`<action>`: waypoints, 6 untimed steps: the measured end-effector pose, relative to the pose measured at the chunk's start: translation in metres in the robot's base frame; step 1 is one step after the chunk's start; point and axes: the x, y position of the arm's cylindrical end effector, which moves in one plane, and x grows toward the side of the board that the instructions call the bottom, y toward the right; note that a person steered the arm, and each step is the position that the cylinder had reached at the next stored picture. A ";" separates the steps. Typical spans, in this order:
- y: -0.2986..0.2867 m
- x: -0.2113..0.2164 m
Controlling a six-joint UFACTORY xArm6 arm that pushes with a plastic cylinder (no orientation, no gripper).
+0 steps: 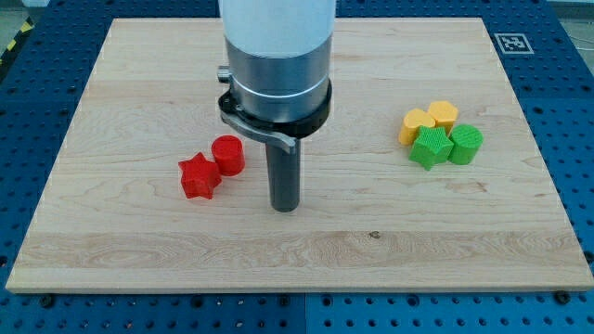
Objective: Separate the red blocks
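Observation:
A red star block and a red cylinder block lie touching each other left of the board's middle, the cylinder up and to the right of the star. My tip rests on the board just to the right of the red pair, a short gap from the cylinder and slightly lower in the view. The rod hangs from the grey and white arm body at the view's top centre.
At the view's right a tight cluster holds a yellow heart block, a yellow hexagon block, a green star block and a green cylinder block. The wooden board lies on a blue perforated table.

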 end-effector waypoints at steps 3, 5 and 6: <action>-0.080 -0.027; -0.088 -0.058; -0.082 -0.072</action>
